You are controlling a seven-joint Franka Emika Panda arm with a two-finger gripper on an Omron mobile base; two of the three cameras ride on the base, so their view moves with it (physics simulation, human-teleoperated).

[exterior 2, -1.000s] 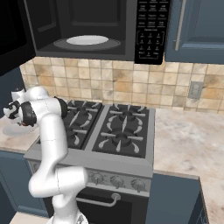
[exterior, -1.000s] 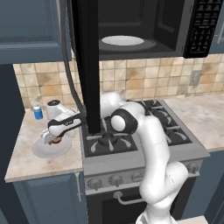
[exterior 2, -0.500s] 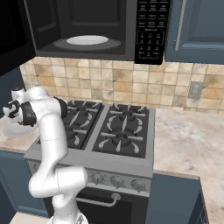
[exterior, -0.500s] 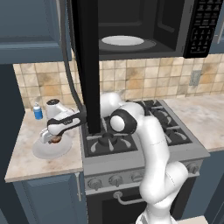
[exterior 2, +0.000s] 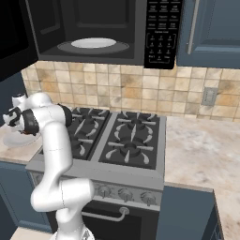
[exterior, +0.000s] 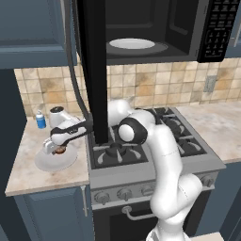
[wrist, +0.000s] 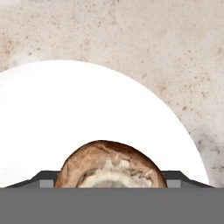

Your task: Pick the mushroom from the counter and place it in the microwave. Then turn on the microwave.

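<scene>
On the counter [exterior: 28, 172] at far left of the left base view, the gripper [exterior: 58, 147] reaches down over a white plate [exterior: 52, 161] holding the mushroom [exterior: 59, 150]. Above, the microwave [exterior 2: 101, 28] gapes in the right base view, keypad lettering unreadable. Up close, the hand view sets the mushroom [wrist: 112, 165] between both fingertips [wrist: 43, 180], jaws closed on it.
</scene>
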